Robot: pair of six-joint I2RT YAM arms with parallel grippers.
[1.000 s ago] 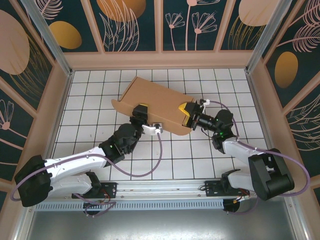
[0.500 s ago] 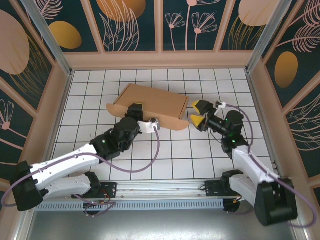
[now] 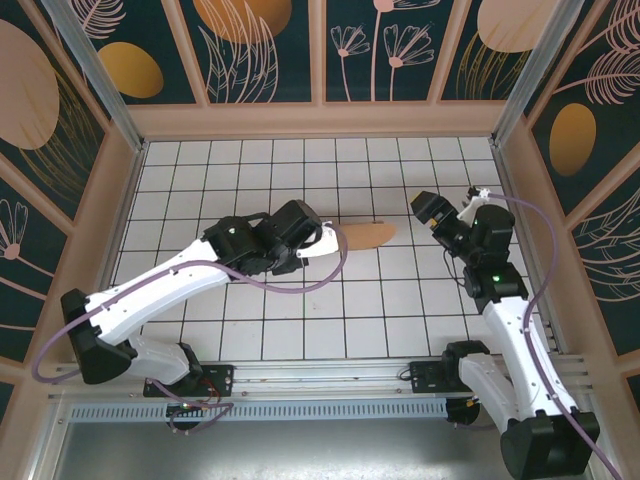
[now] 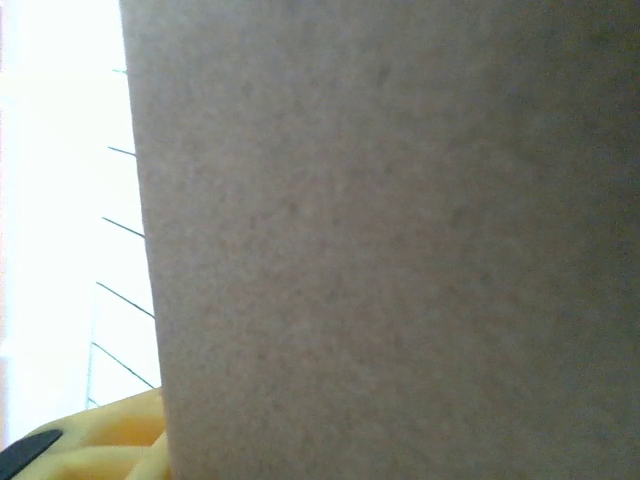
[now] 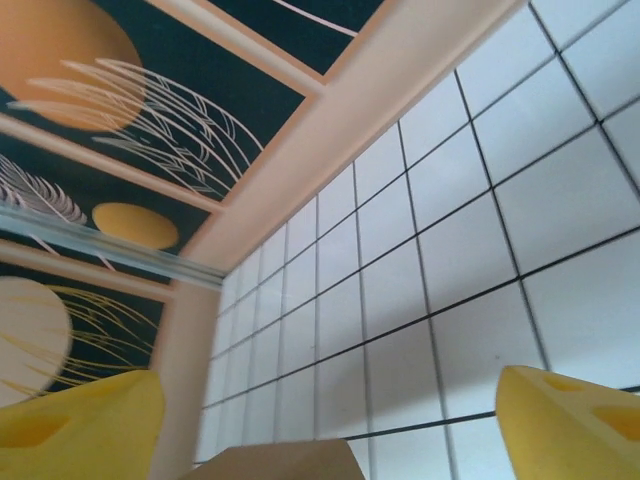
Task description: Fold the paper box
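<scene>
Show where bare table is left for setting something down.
Free on the white gridded table: the tiles along the back wall, and the near tiles between the two arms. Crowded: mid-table, where the left arm covers the plain brown cardboard box, open right claw beside it.

Nothing here can be read: no words, labels, brand marks or numbers. The paper box shows plain brown card with no print. The wall panels along the top of the frame carry only painted leaves and discs, and the tabletop only a black grid of lines.
</scene>
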